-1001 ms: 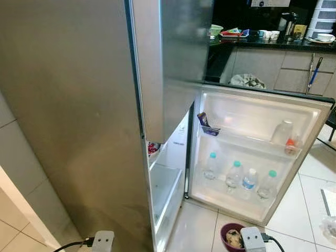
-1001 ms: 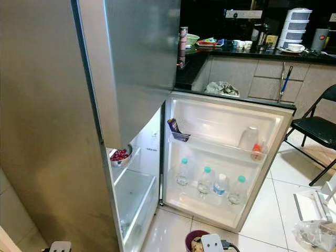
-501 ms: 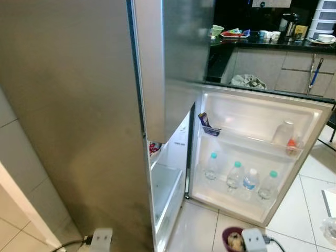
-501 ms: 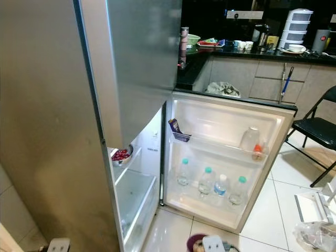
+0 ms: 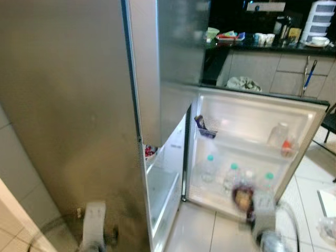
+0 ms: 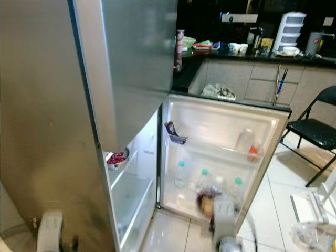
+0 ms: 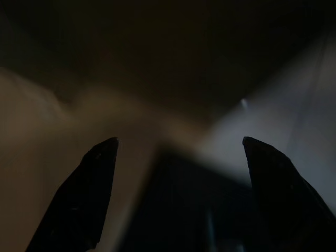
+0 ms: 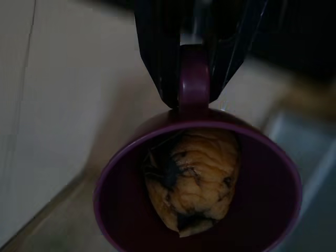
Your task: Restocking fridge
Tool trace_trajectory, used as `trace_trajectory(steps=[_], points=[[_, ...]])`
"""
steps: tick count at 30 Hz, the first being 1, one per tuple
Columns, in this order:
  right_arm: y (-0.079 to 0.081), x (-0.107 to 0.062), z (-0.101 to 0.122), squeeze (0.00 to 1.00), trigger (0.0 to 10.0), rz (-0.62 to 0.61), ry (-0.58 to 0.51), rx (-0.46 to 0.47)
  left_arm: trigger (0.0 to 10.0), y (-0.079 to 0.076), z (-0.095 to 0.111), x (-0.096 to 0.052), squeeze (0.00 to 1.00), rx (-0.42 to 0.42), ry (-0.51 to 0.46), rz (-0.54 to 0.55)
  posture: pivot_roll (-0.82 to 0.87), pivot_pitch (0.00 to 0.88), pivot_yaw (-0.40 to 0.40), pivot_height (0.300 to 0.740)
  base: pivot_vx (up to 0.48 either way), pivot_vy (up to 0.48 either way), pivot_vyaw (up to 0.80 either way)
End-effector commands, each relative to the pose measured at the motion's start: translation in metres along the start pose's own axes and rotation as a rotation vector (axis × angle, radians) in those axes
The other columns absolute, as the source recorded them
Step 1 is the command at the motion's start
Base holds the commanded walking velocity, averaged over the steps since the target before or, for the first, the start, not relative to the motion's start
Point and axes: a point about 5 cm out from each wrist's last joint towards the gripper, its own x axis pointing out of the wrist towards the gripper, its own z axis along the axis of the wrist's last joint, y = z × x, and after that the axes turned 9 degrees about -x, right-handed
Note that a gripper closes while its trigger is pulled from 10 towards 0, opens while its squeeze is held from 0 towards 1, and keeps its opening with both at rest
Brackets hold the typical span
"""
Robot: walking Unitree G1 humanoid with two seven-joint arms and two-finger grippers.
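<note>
The fridge's lower door point(image 5: 262, 118) stands wide open, with several water bottles point(image 5: 210, 167) on its bottom shelf and a snack packet point(image 5: 202, 125) higher up. My right gripper point(image 8: 194, 89) is shut on the handle of a purple cup point(image 8: 113, 202) that holds a wrinkled yellow-brown piece of food point(image 8: 194, 178). In the eye views the cup point(image 5: 243, 198) hangs blurred in front of the bottle shelf. A bowl of red fruit point(image 6: 116, 158) sits on a shelf inside the fridge. My left gripper point(image 7: 178, 173) is open and holds nothing; its arm point(image 5: 94, 226) is low beside the fridge's steel side.
The upper fridge door point(image 5: 178, 47) juts out above the opening. A clear drawer point(image 5: 160, 189) lies at the bottom of the fridge. A black folding chair point(image 6: 315, 131) and a plastic bag point(image 6: 310, 233) are on the right. Behind is a cluttered dark counter point(image 6: 252, 50).
Both arms have risen into view. My right gripper has lifted the purple cup from the bottom edge up in front of the door's bottle shelf. The picture is now blurred.
</note>
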Motion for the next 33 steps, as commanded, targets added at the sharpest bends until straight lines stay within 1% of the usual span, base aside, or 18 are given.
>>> trace_trajectory(steps=[1, 4, 8, 17, 22, 25, 27, 28, 30, 33], points=[[-0.001, 0.002, 0.01, 0.0, 10.0, 0.001, -0.042, -0.022, 10.0, -0.004, -0.002, 0.0, 0.0, 0.016, -0.003, -0.011, -0.01, 0.066, -0.021, 0.734, 0.0, 0.0, 0.0], [-0.001, 0.002, 0.01, 0.0, 10.0, 0.009, -0.039, -0.02, 10.0, -0.002, 0.003, 0.001, 0.0, -0.009, -0.015, 0.003, -0.02, 0.068, -0.022, 0.734, 0.0, 0.0, 0.0], [0.0, 0.002, 0.011, 0.0, 10.0, 0.008, -0.039, -0.016, 10.0, -0.002, 0.004, 0.001, 0.0, -0.008, -0.017, 0.003, -0.02, 0.067, -0.021, 0.734, 0.0, 0.0, 0.0], [0.0, -0.001, -0.001, 0.0, 10.0, 0.0, -0.01, -0.024, 10.0, -0.004, 0.001, 0.001, 0.0, 0.002, 0.0, 0.004, -0.02, 0.059, -0.019, 0.734, 0.0, 0.0, 0.0], [0.0, -0.003, -0.009, 0.0, 10.0, 0.002, 0.01, -0.035, 10.0, -0.005, -0.001, 0.002, 0.0, 0.0, 0.008, 0.023, -0.01, 0.056, -0.029, 0.734, 0.0, 0.0, 0.0], [0.0, -0.004, -0.011, 0.0, 10.0, 0.005, 0.017, -0.039, 10.0, -0.003, -0.001, 0.002, 0.0, -0.048, 0.007, 0.046, -0.01, 0.045, -0.032, 0.734, 0.0, 0.0, 0.0], [0.0, -0.004, -0.011, 0.0, 10.0, 0.006, 0.018, -0.04, 10.0, -0.002, 0.0, 0.002, 0.0, -0.05, 0.007, 0.051, -0.01, 0.045, -0.032, 0.734, 0.0, 0.0, 0.0], [0.001, -0.004, -0.012, 0.0, 10.0, 0.008, 0.022, -0.046, 10.0, -0.001, 0.0, 0.002, 0.0, -0.04, 0.006, 0.059, -0.01, 0.041, -0.038, 0.734, 0.0, 0.0, 0.0], [0.001, -0.004, -0.013, 0.0, 10.0, 0.012, 0.029, -0.059, 10.0, 0.004, 0.001, 0.001, 0.0, 0.015, 0.013, 0.089, 0.0, 0.043, -0.037, 0.734, 0.0, 0.0, 0.0], [0.001, -0.004, -0.014, 0.0, 10.0, 0.011, 0.031, -0.063, 10.0, 0.005, 0.001, 0.001, 0.0, 0.018, 0.013, 0.088, 0.0, 0.043, -0.037, 0.734, 0.0, 0.0, 0.0]])
